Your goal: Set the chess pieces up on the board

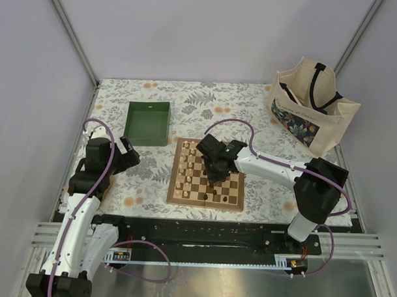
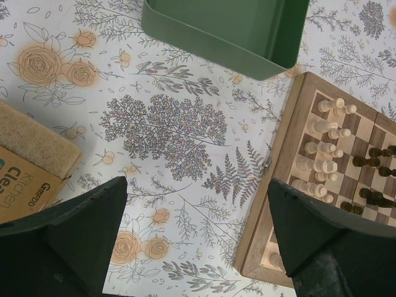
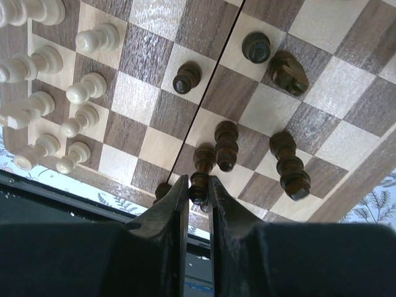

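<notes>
On the board [image 1: 174, 180], near its middle, your right fingers [image 3: 170, 207] are clenched on a dark piece [image 3: 201, 162]. They pinch its upper part from both sides, just beside the centre seam. You cannot tell from these views whether its base is touching the square below.

Other dark pieces [image 3: 289, 164] are scattered over nearby squares, one of them touching or almost touching the held piece. The pale pieces [image 3: 86, 86] are lined up in two rows along the board's left side.

Your left fingers [image 2: 80, 229] are spread wide and grasp nothing. They hang above the flowered surface [image 2: 167, 124], well left of the board, with both fingers over the cloth. A sponge in a cardboard sleeve [image 2: 21, 179] lies at the left of that wrist view.

A green tray [image 1: 148, 122] sits near the board's far left corner, apart from it. A bag [image 1: 311, 103] stands at the surface's far right corner.
</notes>
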{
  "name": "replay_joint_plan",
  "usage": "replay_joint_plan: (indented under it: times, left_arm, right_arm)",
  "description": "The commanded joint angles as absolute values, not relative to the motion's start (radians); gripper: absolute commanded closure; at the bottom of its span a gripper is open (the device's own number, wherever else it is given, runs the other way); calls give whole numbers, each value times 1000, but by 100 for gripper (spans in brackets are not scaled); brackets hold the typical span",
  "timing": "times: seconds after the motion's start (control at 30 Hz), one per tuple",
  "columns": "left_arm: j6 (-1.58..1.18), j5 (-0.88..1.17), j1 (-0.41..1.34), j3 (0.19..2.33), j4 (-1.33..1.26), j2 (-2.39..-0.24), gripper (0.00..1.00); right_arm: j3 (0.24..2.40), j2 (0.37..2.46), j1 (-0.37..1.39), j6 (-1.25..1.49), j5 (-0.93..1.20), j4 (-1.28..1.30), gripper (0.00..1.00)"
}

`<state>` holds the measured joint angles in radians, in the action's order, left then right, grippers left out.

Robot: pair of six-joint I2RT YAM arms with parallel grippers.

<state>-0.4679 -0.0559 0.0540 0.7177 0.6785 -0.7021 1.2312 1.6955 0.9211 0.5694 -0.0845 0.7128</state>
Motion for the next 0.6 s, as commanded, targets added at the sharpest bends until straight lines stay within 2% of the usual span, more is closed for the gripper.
replay_joint_plan:
  times: [0.0,0.27,0.57]
  left_arm:
    - [-463,-44,49,733,629,-695,1]
    - [-462,-37,49,735,629,-698,1]
    - [-463,-37,49,732,629,-692,1]
  right_arm:
    - [1290,1579,930,548,-84,758,89]
    - [1321,1365,875,534,-219,818,92]
    - [1224,1345,701,489,-201,789,92]
